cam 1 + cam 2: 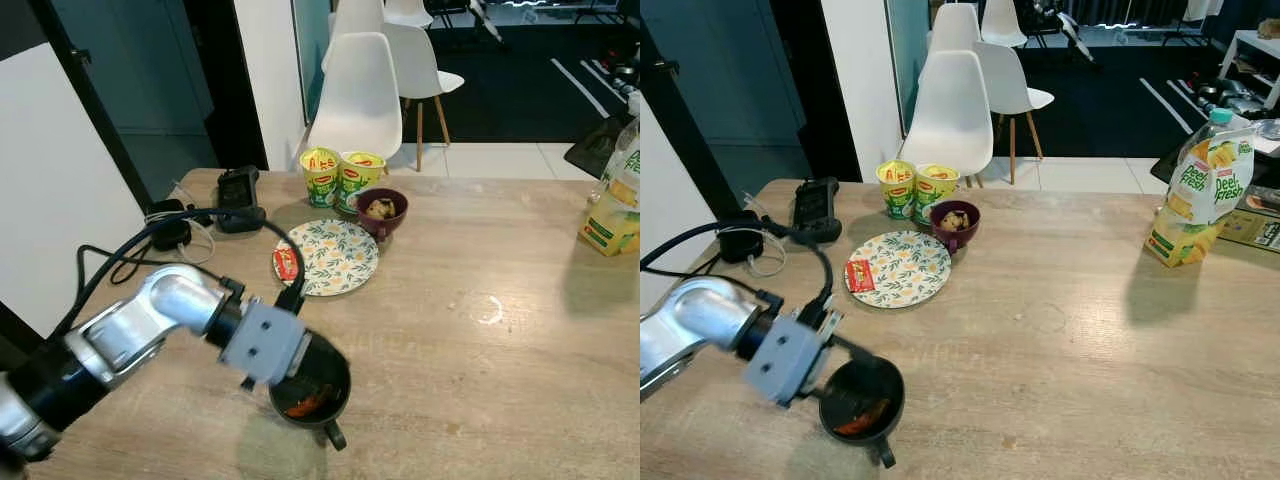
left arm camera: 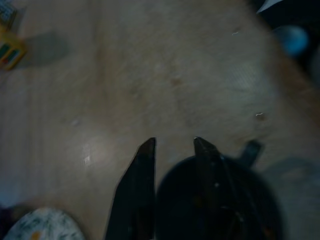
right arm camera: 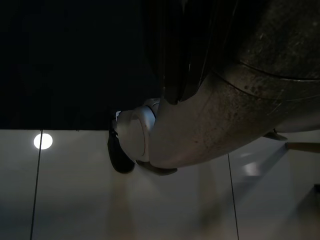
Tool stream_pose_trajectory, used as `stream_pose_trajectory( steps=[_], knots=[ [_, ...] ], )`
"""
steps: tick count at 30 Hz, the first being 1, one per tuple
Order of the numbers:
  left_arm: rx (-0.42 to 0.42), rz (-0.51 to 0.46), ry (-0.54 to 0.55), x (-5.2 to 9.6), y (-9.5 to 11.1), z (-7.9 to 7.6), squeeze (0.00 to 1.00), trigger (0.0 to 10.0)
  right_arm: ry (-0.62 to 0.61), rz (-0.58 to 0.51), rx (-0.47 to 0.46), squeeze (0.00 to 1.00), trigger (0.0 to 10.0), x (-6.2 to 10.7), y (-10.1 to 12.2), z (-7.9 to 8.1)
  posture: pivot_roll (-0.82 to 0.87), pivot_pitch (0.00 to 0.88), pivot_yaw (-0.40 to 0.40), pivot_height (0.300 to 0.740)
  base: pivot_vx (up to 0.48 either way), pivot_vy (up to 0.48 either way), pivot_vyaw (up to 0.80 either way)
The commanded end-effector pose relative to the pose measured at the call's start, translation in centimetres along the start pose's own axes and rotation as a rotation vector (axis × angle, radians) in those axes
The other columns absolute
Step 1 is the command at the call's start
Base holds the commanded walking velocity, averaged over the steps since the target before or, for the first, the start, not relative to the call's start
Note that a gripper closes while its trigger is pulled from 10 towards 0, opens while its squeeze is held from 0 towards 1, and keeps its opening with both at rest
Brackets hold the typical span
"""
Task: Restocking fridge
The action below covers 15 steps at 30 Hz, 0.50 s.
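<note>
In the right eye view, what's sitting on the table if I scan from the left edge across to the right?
Left gripper at the black cup → floral plate → purple bowl → juice bottle.

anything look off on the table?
Little. A red sachet lies loose on the plate, and a tangle of cables sits at the table's corner. The left gripper straddles the black cup's rim; food remains inside.
</note>
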State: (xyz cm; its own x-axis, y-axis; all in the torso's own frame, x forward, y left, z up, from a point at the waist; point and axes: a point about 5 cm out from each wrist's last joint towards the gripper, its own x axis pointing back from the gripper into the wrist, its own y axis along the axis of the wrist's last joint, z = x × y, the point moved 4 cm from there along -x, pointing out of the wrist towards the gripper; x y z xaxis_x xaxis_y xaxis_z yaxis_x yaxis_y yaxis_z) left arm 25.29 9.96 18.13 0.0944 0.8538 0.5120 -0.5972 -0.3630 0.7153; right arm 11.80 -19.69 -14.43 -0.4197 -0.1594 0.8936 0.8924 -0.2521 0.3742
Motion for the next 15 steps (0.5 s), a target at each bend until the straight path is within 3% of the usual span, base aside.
stream_pose_trajectory(
  steps=[1,10,15],
  knots=[
    [-0.024,0.035,0.03,-0.2,-0.6,0.6,0.0,0.0,0.016,0.004,-0.001,0.0,10.0,-0.2,-0.1,0.6,0.08,0.0,0.028,0.74,0.0,0.0,0.0],
    [-0.064,0.083,-0.006,-2.2,-2.2,0.3,0.0,0.0,0.014,0.0,-0.021,0.0,10.0,-0.2,-0.3,0.6,0.07,0.0,0.043,0.74,0.0,0.0,0.0],
    [-0.111,0.104,-0.014,-3.0,-2.5,1.2,0.0,0.0,0.015,-0.004,-0.029,0.0,10.0,-0.2,-0.3,0.7,0.06,0.0,0.054,0.74,0.0,0.0,0.0]
  ],
)
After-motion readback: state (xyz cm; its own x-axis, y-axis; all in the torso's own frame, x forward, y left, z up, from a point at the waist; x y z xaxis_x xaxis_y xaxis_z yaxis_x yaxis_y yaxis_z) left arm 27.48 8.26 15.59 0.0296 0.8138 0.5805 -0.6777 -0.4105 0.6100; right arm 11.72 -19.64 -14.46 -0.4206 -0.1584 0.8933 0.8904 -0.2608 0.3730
